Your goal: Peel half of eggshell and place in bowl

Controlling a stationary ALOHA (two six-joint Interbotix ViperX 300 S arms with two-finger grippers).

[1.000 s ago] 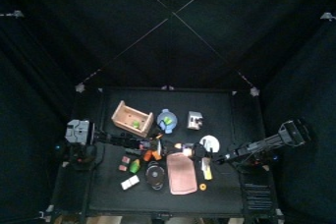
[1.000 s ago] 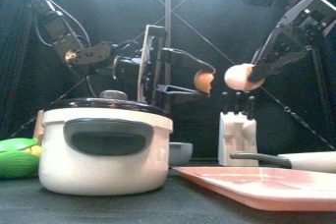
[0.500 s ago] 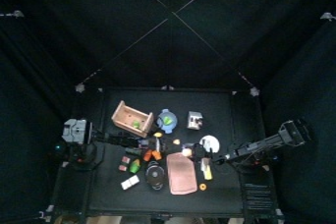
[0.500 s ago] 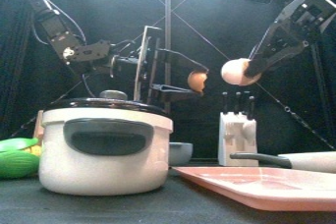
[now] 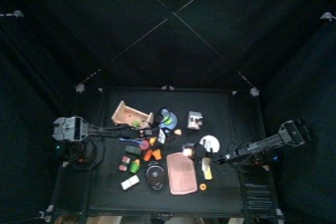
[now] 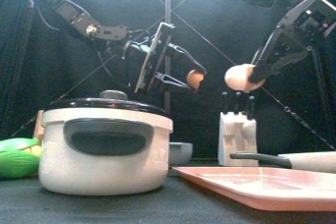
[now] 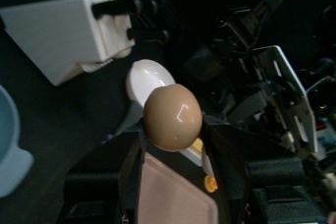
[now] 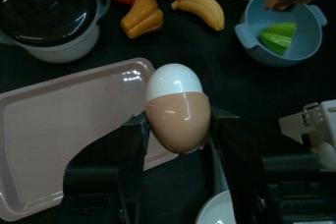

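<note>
— Where's the eggshell now?

— In two parts, both in the air above the worktop (image 5: 223,105). The left pincer (image 7: 174,135) clamps a tan eggshell half (image 7: 172,113), its long axis along the jaws. The right pincer (image 8: 180,132) grips the rest of the egg (image 8: 180,105), white end away from the wrist. In the front view they hang close together but apart.

— And the bowl (image 8: 309,29)?

— Low on the worktop, toward the back, near the middle. The left arm looks to be the nearer one.

— Its pose?

— It slopes in from the upper left, wrist tilted, pincer aimed at the middle. I'd say it must swing over the bowl, then lower.
</note>
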